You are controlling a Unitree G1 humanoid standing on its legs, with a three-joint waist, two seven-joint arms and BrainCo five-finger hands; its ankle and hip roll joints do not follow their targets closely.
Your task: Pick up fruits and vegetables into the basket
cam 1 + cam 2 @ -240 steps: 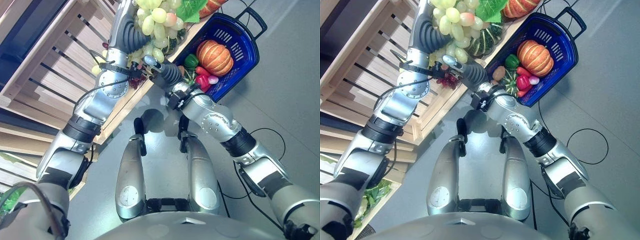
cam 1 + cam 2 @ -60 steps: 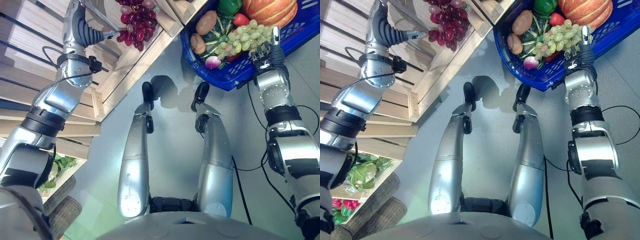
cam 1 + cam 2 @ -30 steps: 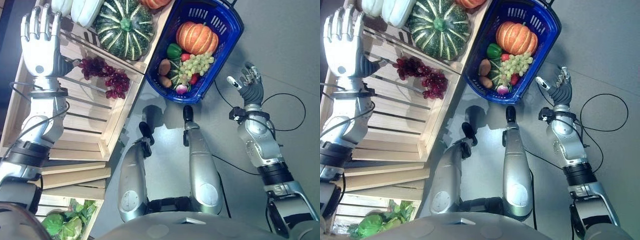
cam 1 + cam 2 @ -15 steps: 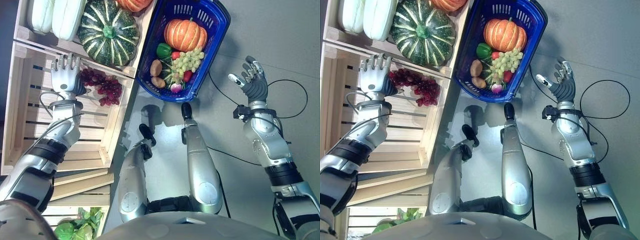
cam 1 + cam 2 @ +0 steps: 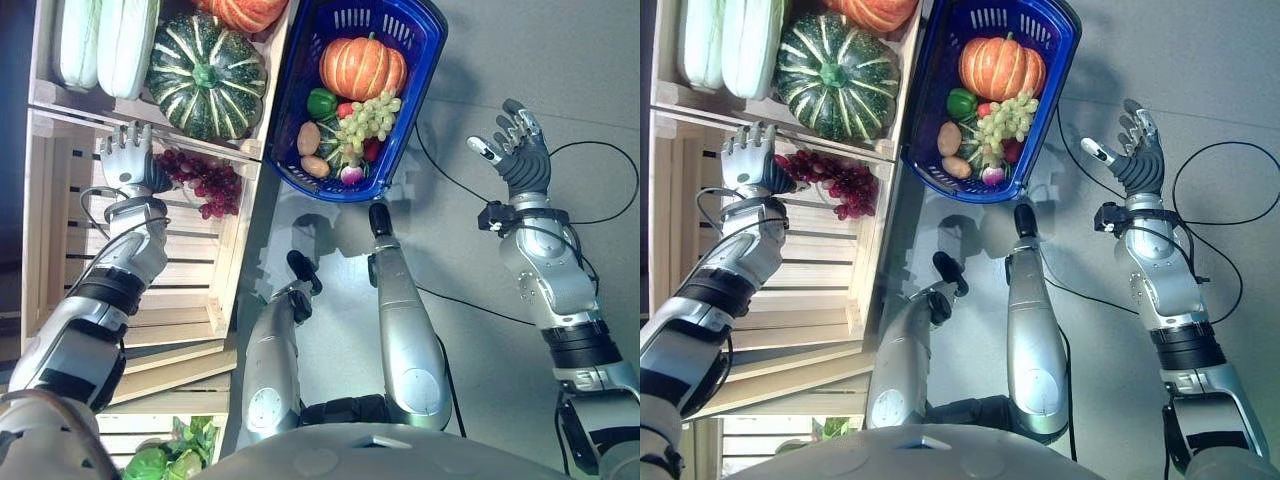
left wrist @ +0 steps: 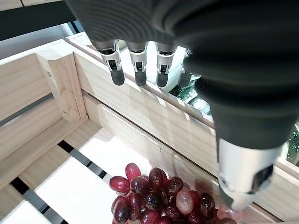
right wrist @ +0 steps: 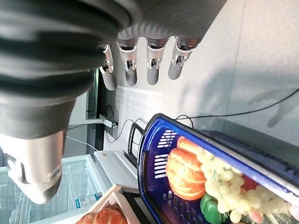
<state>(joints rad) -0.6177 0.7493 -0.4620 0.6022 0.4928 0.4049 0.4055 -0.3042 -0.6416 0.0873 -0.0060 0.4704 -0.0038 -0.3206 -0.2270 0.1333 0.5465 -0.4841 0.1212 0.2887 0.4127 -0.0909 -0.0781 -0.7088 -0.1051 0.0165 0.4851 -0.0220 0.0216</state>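
While the left hand is spread open above the red grapes, the right hand is held open, empty, beside the basket.

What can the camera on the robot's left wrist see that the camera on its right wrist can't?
Left wrist view alone: the red grapes lying in the slatted wooden crate, with the left hand open above them, fingers straight.

Right wrist view alone: the blue basket on the grey floor, holding the orange pumpkin, the green grapes and a green pepper, with the right hand open and holding nothing.

Both: an open hand's straight fingers from close up, and some wooden crate.
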